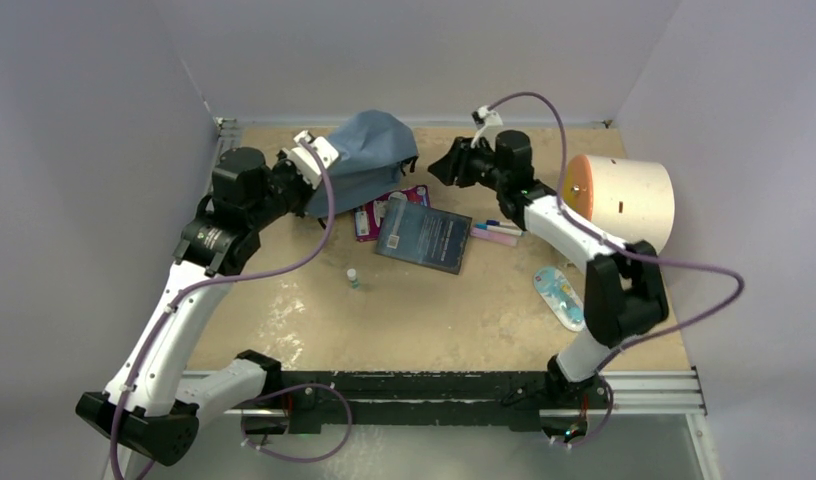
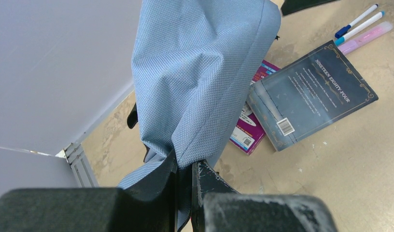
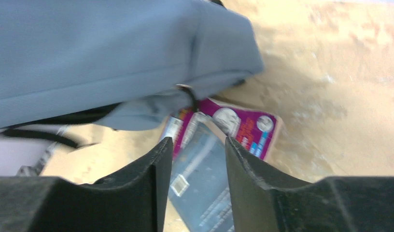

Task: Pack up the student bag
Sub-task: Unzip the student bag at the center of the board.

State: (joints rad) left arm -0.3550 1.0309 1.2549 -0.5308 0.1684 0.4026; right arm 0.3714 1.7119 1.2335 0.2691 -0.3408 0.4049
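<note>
- Plywood table between grey walls.
- Grey-blue bag at the table's far left, covering part of a pink packet that a book overlaps.
- Left claw clamped on bag fabric.
- Right claw apart, empty, just beside bag.

Even soft overhead light, faint shadows; right wrist view blurred, table overexposed; top view sharp.

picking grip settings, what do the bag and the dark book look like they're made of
The student bag: soft woven cloth, matte grey-blue; fine weave shows and it creases. The dark book: likely paperback, card cover with slight sheen; printed barcode, thin edges.
</note>
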